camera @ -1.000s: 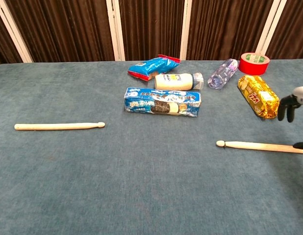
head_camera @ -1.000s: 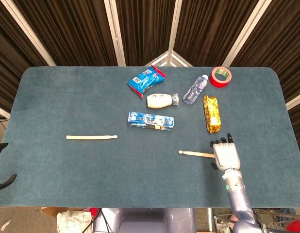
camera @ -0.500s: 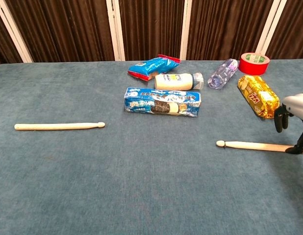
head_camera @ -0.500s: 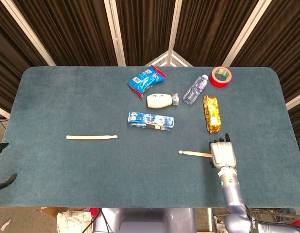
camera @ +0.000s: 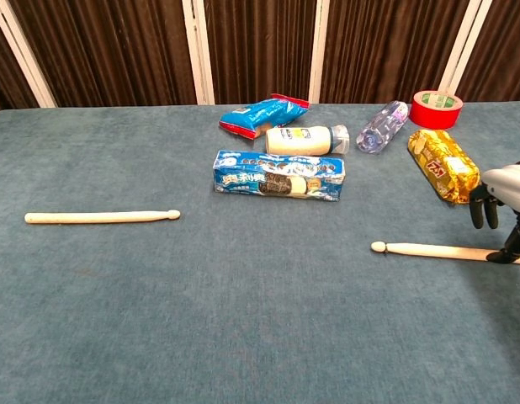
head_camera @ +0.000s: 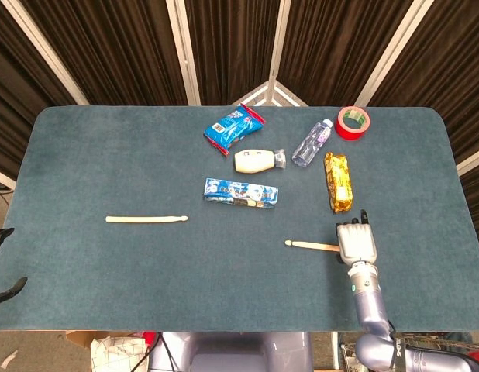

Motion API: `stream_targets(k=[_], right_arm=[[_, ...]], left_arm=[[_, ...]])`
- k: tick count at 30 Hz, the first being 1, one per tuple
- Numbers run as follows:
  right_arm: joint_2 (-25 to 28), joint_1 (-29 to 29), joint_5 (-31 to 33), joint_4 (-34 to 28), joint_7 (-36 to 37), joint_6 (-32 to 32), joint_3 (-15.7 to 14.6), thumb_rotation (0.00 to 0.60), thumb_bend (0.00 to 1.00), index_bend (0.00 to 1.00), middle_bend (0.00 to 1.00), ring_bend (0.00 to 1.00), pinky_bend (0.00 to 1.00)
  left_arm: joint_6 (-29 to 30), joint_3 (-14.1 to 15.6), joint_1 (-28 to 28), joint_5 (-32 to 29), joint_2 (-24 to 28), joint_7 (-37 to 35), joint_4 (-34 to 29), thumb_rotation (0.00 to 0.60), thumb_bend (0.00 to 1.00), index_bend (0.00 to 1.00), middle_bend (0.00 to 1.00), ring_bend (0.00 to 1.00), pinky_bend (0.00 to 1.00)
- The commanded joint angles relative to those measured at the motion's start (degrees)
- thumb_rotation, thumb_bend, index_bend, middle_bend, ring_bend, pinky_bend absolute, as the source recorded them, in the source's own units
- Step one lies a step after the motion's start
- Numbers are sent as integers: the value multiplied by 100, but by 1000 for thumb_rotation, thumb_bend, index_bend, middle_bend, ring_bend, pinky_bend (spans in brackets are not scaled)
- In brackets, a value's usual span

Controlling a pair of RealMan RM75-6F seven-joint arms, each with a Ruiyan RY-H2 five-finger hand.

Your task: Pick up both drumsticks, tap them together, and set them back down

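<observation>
Right hand [head_camera: 357,242]: I see it over the right drumstick's [camera: 428,250] butt, hiding it; grasp unclear.
Left hand: at the left edge of the head view.
Left drumstick [head_camera: 146,219]: flat on surface [head_camera: 108,155], far left.

A test lab: blue-clothed table [head_camera: 84,155] backed by dark curtained partitions [head_camera: 108,46].

On the blue table [head_camera: 108,155] before me, a red tape roll [head_camera: 352,122] lies near the far right corner. Beside it, toward the middle, a clear water bottle [head_camera: 311,142] lies on its side, with a gold-wrapped snack [head_camera: 339,181] nearer my edge. Around the middle of the far edge sit a blue snack bag [head_camera: 235,128], a white bottle [head_camera: 259,160] lying flat just beside it, and a blue cookie pack [head_camera: 241,192] lying lengthwise closer to me.
</observation>
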Motion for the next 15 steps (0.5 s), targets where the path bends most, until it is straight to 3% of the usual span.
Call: stream_targets(k=[1,15], right_arm=[[-14,10,10,66,49,-18,-40,600,256,483,450,278,71],[-105,5,-82,381,338,-126,-226,600,300,487,465,294,71]], left_arm=[[11,-2,5,-3,-6,22,-1,600,267,181,176,0,0],[6,-1,5,-23,-56,163,-25,600,267,181,176,0,0]])
